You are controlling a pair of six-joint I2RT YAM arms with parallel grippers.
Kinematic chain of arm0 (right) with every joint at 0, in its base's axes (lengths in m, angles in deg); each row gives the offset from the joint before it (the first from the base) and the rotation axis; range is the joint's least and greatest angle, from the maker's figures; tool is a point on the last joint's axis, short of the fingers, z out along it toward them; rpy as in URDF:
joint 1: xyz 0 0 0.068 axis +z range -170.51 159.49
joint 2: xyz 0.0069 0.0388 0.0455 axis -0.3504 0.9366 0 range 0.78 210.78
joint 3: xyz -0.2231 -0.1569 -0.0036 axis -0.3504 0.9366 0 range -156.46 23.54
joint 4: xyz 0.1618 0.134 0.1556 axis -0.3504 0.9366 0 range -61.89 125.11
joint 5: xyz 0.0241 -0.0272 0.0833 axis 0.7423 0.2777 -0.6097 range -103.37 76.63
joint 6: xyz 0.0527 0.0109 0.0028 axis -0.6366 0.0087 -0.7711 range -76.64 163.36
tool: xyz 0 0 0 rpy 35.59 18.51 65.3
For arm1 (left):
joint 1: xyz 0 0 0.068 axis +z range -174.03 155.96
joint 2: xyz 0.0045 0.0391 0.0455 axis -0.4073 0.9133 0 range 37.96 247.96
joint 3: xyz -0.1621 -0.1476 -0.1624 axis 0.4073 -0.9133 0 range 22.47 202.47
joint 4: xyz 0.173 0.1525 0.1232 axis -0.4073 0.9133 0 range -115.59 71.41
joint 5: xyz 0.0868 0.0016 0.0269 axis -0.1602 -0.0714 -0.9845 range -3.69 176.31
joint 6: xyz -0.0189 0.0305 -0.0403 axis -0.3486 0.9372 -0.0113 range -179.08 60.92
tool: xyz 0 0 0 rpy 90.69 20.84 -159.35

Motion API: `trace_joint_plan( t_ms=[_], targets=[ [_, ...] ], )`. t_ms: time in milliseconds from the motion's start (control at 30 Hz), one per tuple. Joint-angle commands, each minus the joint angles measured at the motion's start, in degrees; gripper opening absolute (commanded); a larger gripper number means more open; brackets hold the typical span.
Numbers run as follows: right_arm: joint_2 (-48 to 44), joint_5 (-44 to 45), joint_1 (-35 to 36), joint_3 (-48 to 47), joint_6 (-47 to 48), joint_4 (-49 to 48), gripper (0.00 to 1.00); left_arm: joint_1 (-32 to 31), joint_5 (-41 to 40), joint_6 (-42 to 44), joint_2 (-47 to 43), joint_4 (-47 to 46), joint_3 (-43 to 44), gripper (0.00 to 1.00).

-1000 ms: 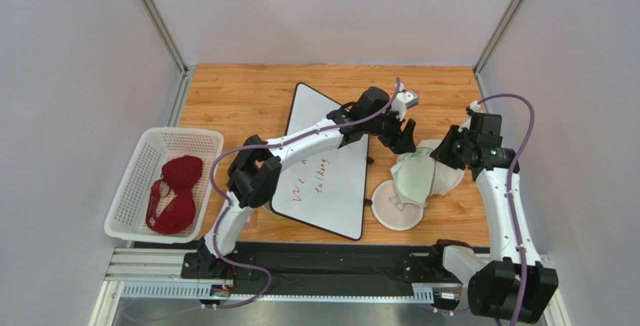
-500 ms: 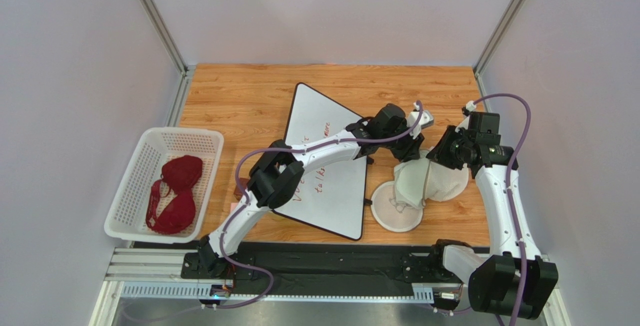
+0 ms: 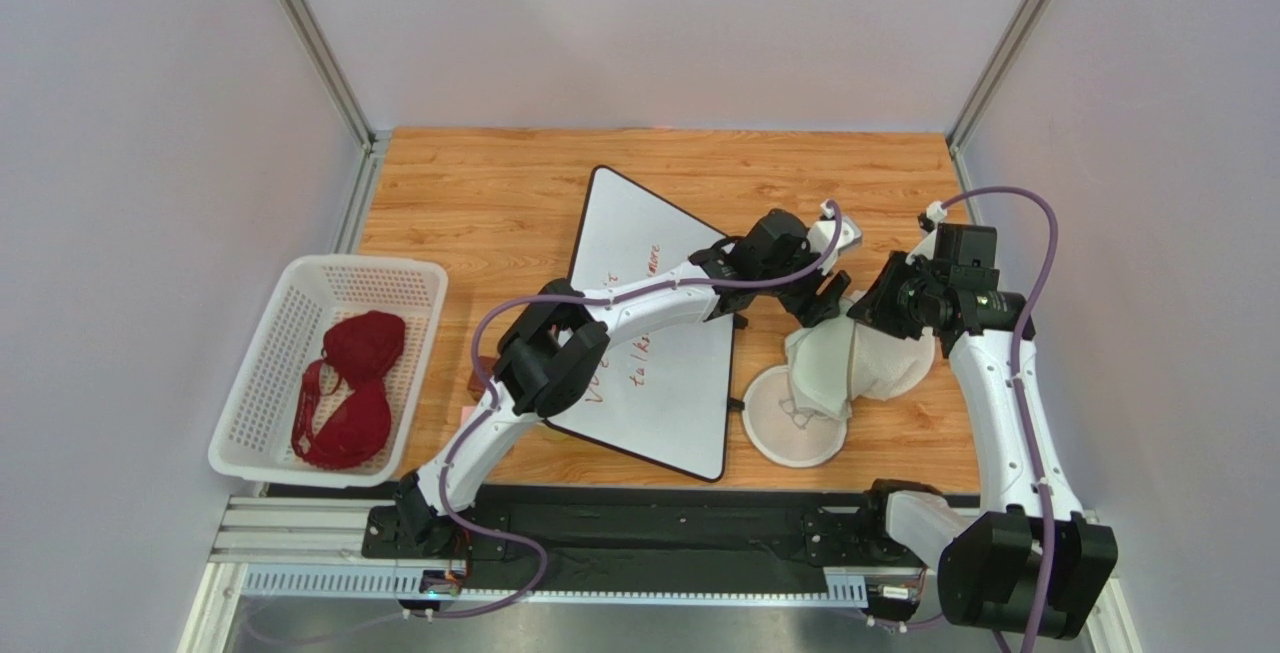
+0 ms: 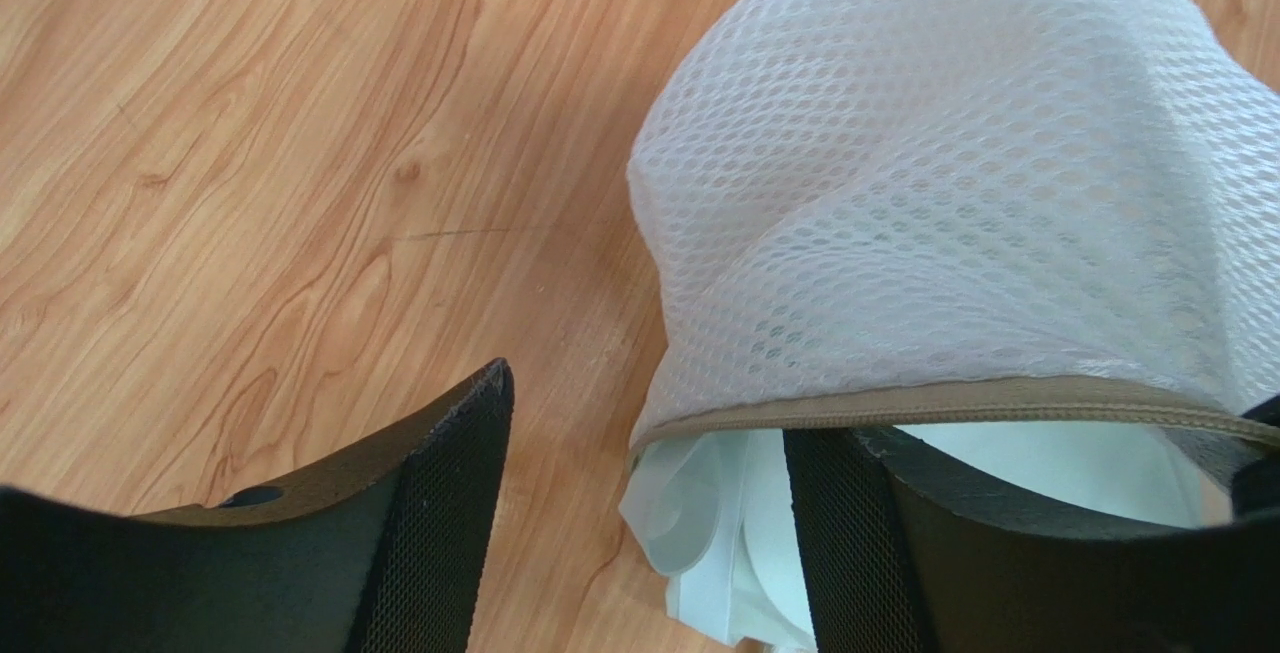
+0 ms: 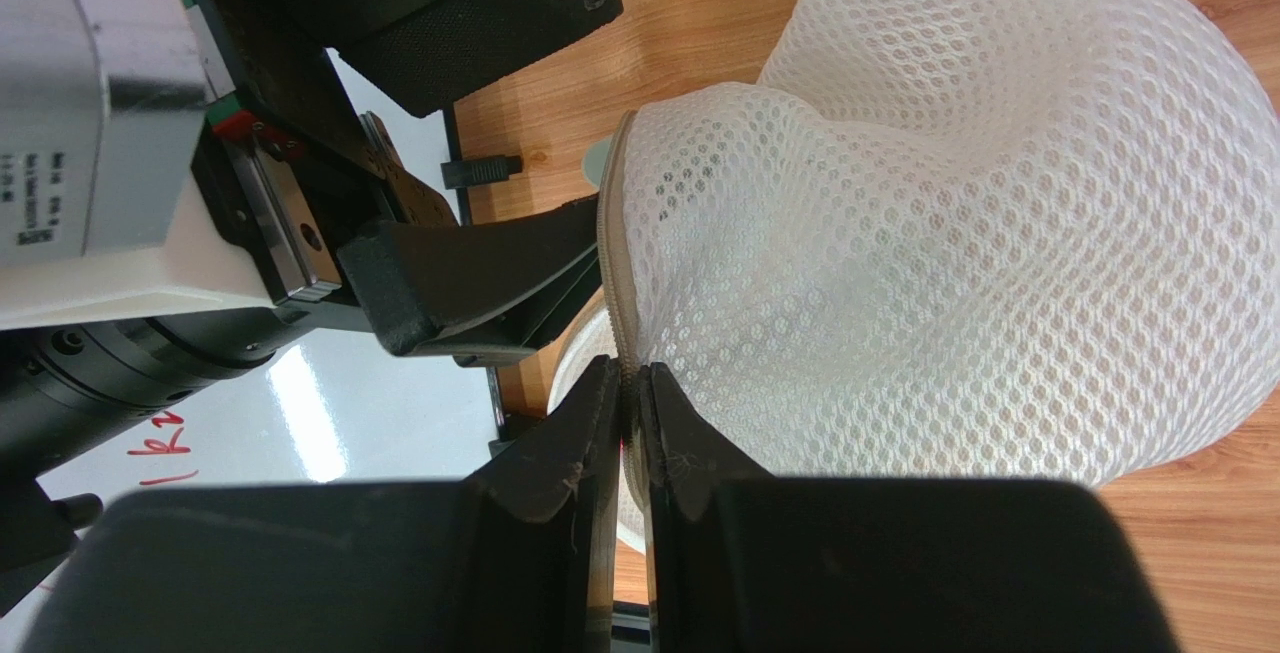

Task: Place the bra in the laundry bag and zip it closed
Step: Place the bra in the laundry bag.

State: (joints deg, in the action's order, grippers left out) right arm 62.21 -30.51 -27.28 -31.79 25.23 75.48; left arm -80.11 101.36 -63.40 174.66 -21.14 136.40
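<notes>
Right wrist: right claw (image 5: 628, 377) pinched shut on laundry bag (image 5: 962, 233) rim.

The white mesh laundry bag (image 4: 962, 173) bulges above the wooden table (image 4: 226, 128), its tan zipper rim (image 4: 977, 401) nearest the left claw (image 4: 649, 428). The claw is spread, one finger just under that rim, the other beside the bag.

maroon bra (image 3: 349, 391) in basket (image 3: 259, 383), laundry bag (image 3: 860, 368) open

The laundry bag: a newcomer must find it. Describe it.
On the wooden table, right of the whiteboard, the right pincer grips the laundry bag. Unlike the rigid white basket at far left, it is soft white mesh with a tan rim.
</notes>
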Motion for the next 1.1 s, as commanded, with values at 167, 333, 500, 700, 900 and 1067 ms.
trace_joint_plan(
  t_ms=[167,333,500,700,900,1067],
  targets=[
    [-1.4,-1.2,0.4,-1.4,-0.1,1.4,0.16,-0.1,1.5,-2.1,-0.6,-3.7,4.2,0.40],
    [-3.1,4.6,1.0,-1.3,-2.2,4.1,0.45,-0.1,-6.2,-4.6,-2.8,2.0,3.3,0.03],
    [-6.3,9.9,2.5,-0.9,-5.6,7.9,0.58,0.2,-15.0,-11.0,-5.4,10.9,2.0,0.00],
    [-15.3,7.7,6.5,11.6,-20.2,1.9,0.58,0.4,-17.5,-17.7,-8.4,16.9,-1.0,0.00],
    [-21.3,5.8,8.3,26.1,-30.6,-9.2,0.60,0.4,-15.8,-21.7,-10.6,18.8,-2.9,0.00],
    [-22.2,6.6,8.3,33.9,-39.2,-19.0,0.66,0.4,-13.8,-23.4,-11.3,18.8,-4.7,0.00]
  ],
)
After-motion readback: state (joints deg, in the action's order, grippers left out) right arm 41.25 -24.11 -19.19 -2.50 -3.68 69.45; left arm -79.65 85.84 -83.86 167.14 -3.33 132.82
